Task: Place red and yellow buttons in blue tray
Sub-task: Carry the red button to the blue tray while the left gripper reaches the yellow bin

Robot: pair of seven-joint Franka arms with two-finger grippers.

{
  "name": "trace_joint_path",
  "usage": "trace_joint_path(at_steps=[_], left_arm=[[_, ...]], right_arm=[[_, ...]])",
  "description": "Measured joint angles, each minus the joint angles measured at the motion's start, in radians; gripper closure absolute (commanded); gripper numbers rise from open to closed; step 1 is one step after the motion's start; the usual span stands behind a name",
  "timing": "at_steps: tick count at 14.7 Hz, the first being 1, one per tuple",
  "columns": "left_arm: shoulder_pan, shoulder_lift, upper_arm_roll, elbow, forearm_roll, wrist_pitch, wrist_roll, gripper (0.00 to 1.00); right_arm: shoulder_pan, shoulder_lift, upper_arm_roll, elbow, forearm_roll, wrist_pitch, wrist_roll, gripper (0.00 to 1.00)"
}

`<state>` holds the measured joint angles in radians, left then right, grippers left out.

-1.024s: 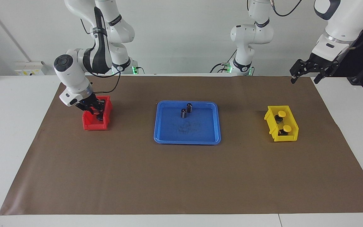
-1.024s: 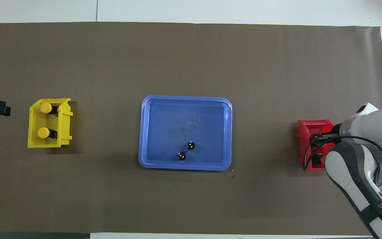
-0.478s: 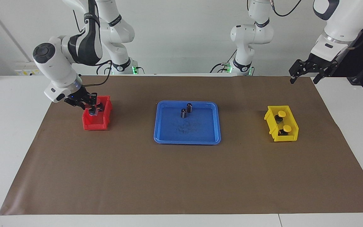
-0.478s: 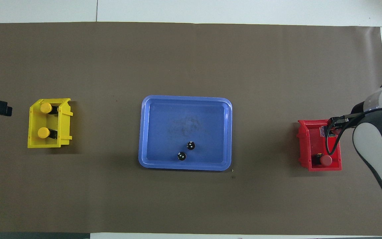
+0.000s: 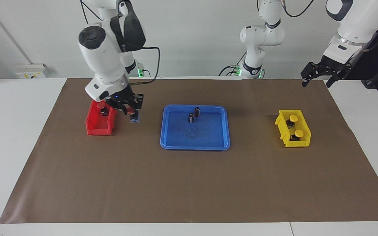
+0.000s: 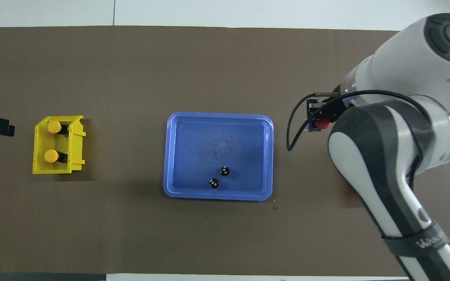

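My right gripper (image 5: pixel 132 114) is shut on a red button (image 5: pixel 130 113) and holds it in the air over the mat, between the red bin (image 5: pixel 97 131) and the blue tray (image 5: pixel 208 139). The overhead view shows this gripper (image 6: pixel 318 121) and the button's red cap (image 6: pixel 322 124) beside the tray (image 6: pixel 193 148). A second red button (image 5: pixel 101 105) sits in the red bin. Two yellow buttons (image 5: pixel 293 118) (image 5: pixel 298 133) lie in the yellow bin (image 5: pixel 299 143); both also show in the overhead view (image 6: pixel 54 126) (image 6: pixel 51 156). My left gripper (image 5: pixel 317 80) waits open, raised near the mat's corner at the left arm's end.
Two dark capless cylinders (image 5: pixel 191 117) (image 5: pixel 197 112) stand in the blue tray, on its side nearer the robots. In the overhead view my right arm (image 6: pixel 385 156) covers the red bin. A brown mat (image 5: pixel 189 183) covers the table.
My right gripper has lifted a red button out of the red bin and carried it toward the blue tray. The left arm has not moved.
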<state>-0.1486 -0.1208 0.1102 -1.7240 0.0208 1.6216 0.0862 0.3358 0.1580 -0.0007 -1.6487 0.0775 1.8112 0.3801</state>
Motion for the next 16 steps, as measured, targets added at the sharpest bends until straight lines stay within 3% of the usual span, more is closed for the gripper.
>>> trace_joint_path(at_steps=[3,6,10,14,15,16], left_arm=[[0.013,0.003,0.003,-0.096,0.007,0.131,0.000,0.00],[0.058,0.024,0.006,-0.170,0.007,0.245,0.021,0.01],[0.064,0.102,0.004,-0.184,0.007,0.334,0.023,0.08],[0.067,0.183,0.006,-0.188,0.007,0.411,0.023,0.23],[0.067,0.199,0.007,-0.194,0.007,0.432,0.023,0.26],[0.068,0.210,0.007,-0.205,0.007,0.459,0.023,0.27]], right_arm=[[0.152,0.110,0.001,0.049,-0.001,0.100,0.189,0.73],[0.254,0.223,-0.001,0.074,-0.015,0.177,0.266,0.73],[0.270,0.275,-0.009,0.070,-0.026,0.232,0.269,0.72],[0.270,0.276,-0.012,0.020,-0.026,0.255,0.269,0.72],[0.272,0.276,-0.012,0.005,-0.026,0.269,0.269,0.66],[0.274,0.276,-0.011,-0.011,-0.026,0.286,0.269,0.53]])
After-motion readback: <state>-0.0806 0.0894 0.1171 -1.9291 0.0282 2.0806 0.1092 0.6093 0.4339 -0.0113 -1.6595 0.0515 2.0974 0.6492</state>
